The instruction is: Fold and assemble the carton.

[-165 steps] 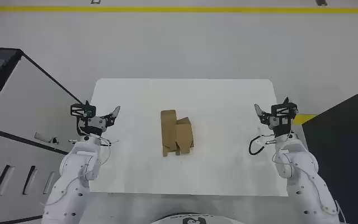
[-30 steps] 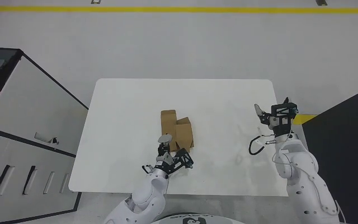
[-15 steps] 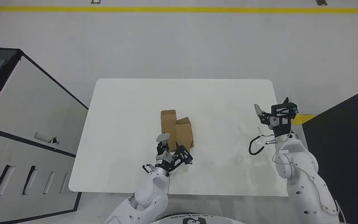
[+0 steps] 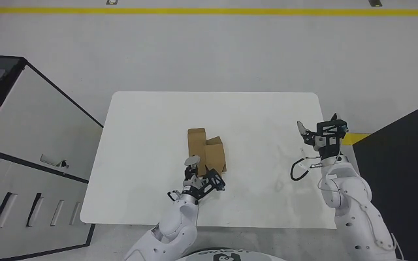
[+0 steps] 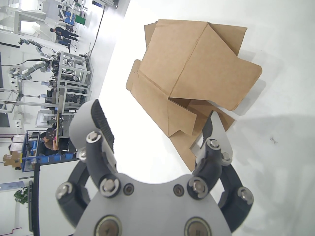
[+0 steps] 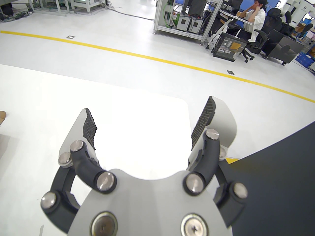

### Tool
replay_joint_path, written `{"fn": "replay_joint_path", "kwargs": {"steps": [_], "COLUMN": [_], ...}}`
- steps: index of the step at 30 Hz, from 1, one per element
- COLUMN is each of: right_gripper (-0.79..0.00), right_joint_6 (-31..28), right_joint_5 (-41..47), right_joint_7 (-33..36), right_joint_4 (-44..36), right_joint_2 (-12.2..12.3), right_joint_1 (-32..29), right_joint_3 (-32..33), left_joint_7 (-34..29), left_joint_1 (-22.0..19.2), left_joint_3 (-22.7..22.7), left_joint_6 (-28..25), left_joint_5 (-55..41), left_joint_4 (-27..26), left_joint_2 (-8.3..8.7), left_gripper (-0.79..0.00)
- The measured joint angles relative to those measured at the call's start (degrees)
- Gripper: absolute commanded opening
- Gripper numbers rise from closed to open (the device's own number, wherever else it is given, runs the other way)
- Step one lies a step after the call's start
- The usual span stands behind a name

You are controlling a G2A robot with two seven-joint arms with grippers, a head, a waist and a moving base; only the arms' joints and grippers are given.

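Note:
A brown cardboard carton (image 4: 206, 154) lies partly folded at the middle of the white table (image 4: 261, 117), its flaps loose. In the left wrist view the carton (image 5: 194, 74) has one open end facing my left gripper (image 5: 157, 121). That gripper (image 4: 202, 171) is open at the carton's near end, with one finger (image 5: 212, 128) at the lower flap and the other finger (image 5: 98, 119) off to the side. My right gripper (image 4: 319, 128) stands open at the table's right edge, far from the carton, with nothing between its fingers (image 6: 209, 119).
A black panel (image 4: 392, 163) borders the table on the right, and a grey cabinet (image 4: 32, 143) stands to the left. A yellow floor line (image 4: 209, 10) runs beyond the far edge. White tabletop surrounds the carton on all sides.
My left arm has swung from the table's left edge to the carton's near end and has crept slightly closer over the last second. The right arm and carton have not moved.

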Motion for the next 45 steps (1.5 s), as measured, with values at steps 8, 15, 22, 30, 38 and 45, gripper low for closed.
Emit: {"fn": "replay_joint_path", "kwargs": {"steps": [8, 15, 22, 30, 38, 45], "right_gripper": [0.000, 0.000, 0.000, 0.000, 0.000, 0.000], "right_joint_6": [0.00, 0.00, 0.00, 0.00, 0.00, 0.00], "right_joint_5": [0.00, 0.00, 0.00, 0.00, 0.00, 0.00], "right_joint_7": [0.00, 0.00, 0.00, 0.00, 0.00, 0.00], "right_joint_4": [0.00, 0.00, 0.00, 0.00, 0.00, 0.00], "right_joint_2": [0.00, 0.00, 0.00, 0.00, 0.00, 0.00], "right_joint_1": [0.00, 0.00, 0.00, 0.00, 0.00, 0.00], "right_joint_3": [0.00, 0.00, 0.00, 0.00, 0.00, 0.00], "left_joint_7": [-0.09, 0.59, 0.56, -0.27, -1.65, -1.44], "left_joint_1": [-0.63, -0.58, -0.49, -1.38, -2.28, -1.93], "left_joint_3": [-0.07, 0.00, 0.07, 0.38, 0.79, -0.08], "left_joint_6": [-0.30, -1.04, -0.32, 0.74, 1.67, 2.01], "left_joint_5": [-0.76, -1.18, -1.85, -2.87, -3.39, -3.94], "left_joint_4": [1.21, 2.02, 2.55, 3.94, 5.15, 5.38], "left_joint_2": [-0.53, -0.86, -1.28, -2.03, -2.81, -3.03], "left_gripper": [-0.348, -0.385, -0.400, -0.425, -0.456, -0.449]}}
